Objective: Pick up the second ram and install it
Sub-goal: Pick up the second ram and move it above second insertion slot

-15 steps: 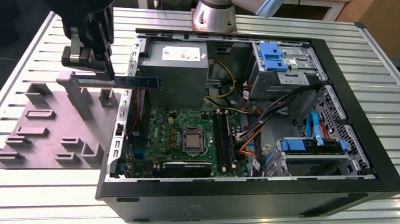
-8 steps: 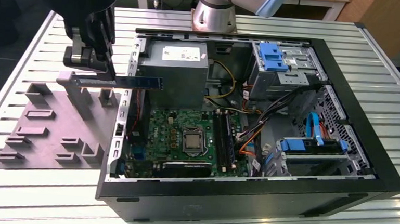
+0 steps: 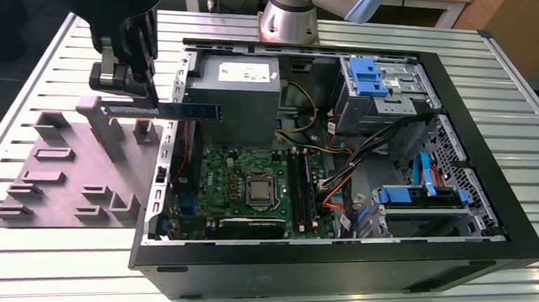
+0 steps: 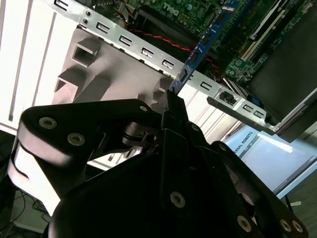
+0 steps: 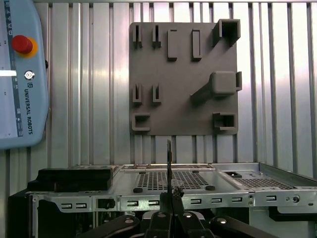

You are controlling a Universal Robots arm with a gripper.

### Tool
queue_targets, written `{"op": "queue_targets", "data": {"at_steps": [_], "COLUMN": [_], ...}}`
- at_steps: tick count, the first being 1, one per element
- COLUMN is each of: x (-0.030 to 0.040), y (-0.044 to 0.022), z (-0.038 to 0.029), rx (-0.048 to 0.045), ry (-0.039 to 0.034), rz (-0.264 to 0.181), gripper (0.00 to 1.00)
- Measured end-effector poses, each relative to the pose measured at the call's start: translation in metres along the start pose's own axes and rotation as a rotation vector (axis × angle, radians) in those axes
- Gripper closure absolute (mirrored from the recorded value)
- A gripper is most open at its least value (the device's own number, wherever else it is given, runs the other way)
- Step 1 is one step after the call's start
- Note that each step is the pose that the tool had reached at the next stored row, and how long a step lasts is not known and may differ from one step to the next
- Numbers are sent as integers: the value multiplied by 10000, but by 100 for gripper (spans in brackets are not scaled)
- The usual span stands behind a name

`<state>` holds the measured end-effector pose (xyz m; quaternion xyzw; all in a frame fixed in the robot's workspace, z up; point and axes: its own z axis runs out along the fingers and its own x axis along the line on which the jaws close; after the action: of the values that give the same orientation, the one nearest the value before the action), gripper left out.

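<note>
The second ram [image 3: 183, 110] hangs level in the air across the side wall of the computer case [image 3: 338, 264], on the side where the grey holder plate [image 3: 62, 173] lies on the bench [image 3: 19, 262]. One end reaches in over the case. The fingers [image 4: 173, 111] of the gripper [image 3: 146, 101] pinch its flat faces near the middle of its length. It looks light, thin and stiff, and probably fragile. A gentle hold clear of the contact edge seems wise.

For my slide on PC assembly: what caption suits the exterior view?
Gripper holds the second ram level, beside the grey holder plate, at the open computer case's edge.
</note>
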<state>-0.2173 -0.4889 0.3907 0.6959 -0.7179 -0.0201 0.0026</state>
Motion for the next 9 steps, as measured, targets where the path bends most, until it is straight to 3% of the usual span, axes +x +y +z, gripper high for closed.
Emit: {"op": "queue_targets", "data": {"at_steps": [9], "x": [-1], "y": [-37], "z": [-2], "rx": [-1], "ry": [1], "rz": [0], "gripper": [88]}}
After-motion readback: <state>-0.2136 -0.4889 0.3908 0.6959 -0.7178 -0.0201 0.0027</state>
